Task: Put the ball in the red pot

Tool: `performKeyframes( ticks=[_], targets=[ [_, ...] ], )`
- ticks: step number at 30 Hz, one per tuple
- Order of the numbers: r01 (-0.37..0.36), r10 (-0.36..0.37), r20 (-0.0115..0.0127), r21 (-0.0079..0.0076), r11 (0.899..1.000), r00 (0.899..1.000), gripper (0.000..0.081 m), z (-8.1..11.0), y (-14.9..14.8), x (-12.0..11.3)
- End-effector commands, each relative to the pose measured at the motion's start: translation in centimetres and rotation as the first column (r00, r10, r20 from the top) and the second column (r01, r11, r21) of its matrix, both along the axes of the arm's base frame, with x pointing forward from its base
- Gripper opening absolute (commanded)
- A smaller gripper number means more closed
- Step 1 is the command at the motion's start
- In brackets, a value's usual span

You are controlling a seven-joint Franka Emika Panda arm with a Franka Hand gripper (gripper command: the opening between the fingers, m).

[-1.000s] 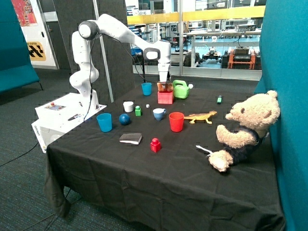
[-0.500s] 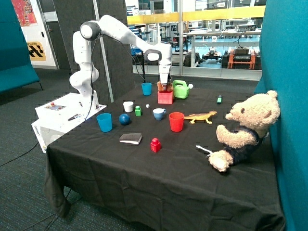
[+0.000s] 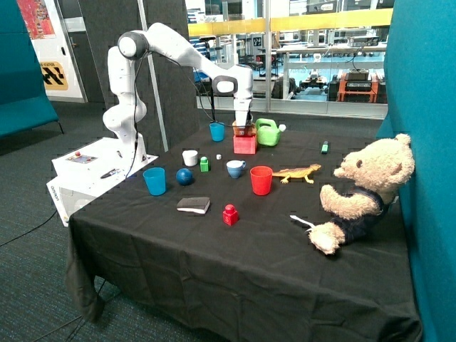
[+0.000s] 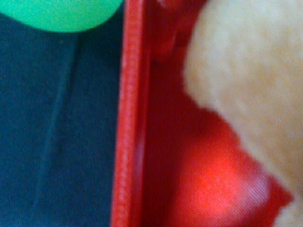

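Observation:
The dark blue ball (image 3: 184,177) lies on the black tablecloth beside a blue cup (image 3: 154,181), far from my gripper. The red pot (image 3: 244,144), a small square red box, stands at the back of the table next to a green watering can (image 3: 268,132). My gripper (image 3: 243,125) hangs straight down right over the pot's opening, where something brownish (image 3: 244,129) shows. In the wrist view the pot's rim (image 4: 132,118) and red inside fill the right part of the picture, with a beige fuzzy thing (image 4: 246,71) in it.
Around the pot are a second blue cup (image 3: 216,131), a white cup (image 3: 189,157), a green block (image 3: 204,164) and a blue-white cup (image 3: 235,169). Nearer the front are a round red cup (image 3: 261,180), a toy lizard (image 3: 298,172), a red block (image 3: 229,214) and a teddy bear (image 3: 367,189).
My gripper has sunk slightly toward the red pot. The ball and the other things have not moved.

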State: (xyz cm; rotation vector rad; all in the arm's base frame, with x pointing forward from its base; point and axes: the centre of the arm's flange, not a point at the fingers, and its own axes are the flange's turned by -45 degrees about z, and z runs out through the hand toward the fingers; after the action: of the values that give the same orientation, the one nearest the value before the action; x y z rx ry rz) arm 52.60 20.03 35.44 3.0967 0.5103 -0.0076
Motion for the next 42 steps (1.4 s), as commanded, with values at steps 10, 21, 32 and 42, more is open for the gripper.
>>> performKeyframes(
  ticks=[10,21,32,42],
  targets=[
    [-0.018,0.018,0.0043,0.0039,1.0,1.0,0.0,0.5,-0.1,-0.1],
    [-0.035,0.035,0.0043,0.0039,0.999,0.999,0.0,1.1,0.7,0.0],
    [-0.099,0.099,0.0043,0.0039,0.995,0.995,0.0,6.0,0.7,0.1],
    [-0.097,0.097,0.0043,0.0039,0.995,0.995,0.0,9.3,-1.4,0.1]
  ],
)
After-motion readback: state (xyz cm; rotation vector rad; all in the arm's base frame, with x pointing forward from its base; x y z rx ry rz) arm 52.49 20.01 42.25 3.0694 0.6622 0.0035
